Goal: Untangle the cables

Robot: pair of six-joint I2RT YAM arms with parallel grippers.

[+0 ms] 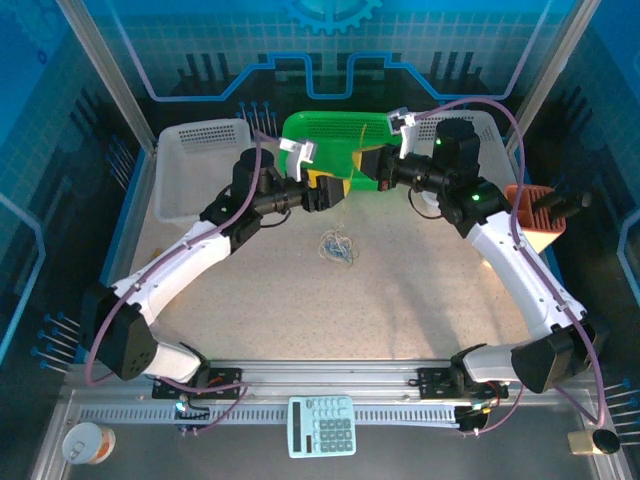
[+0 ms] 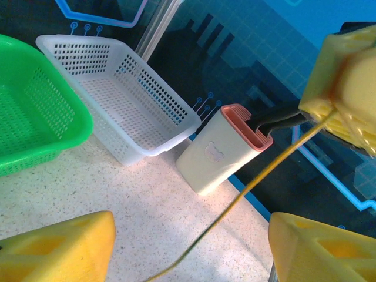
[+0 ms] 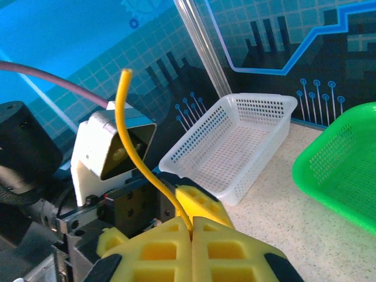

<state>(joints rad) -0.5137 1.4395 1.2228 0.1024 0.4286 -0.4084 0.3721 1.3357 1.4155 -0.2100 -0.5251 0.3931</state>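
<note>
Cables [image 1: 337, 247] lie in a small curly tangle near the middle of the table [image 1: 420, 300], well short of the baskets along its far edge. Both arms reach inward above and just behind the tangle. The right end effector [image 3: 191, 226] is clenched on one yellow cable [image 3: 134, 150], which rises from between its closed pads and curves upward. The left end effector [image 2: 191, 235] is released, its fingers spread wide, and the yellow cable hangs slack through the gap between them without clearly touching either one. This cable is joined to the tangle below. A green basket [image 1: 330, 130] sits at the middle of the far edge with a white basket [image 1: 200, 165] beside it toward the far left corner, and a pink-topped holder [image 2: 220, 150] stands near the right edge.
</note>
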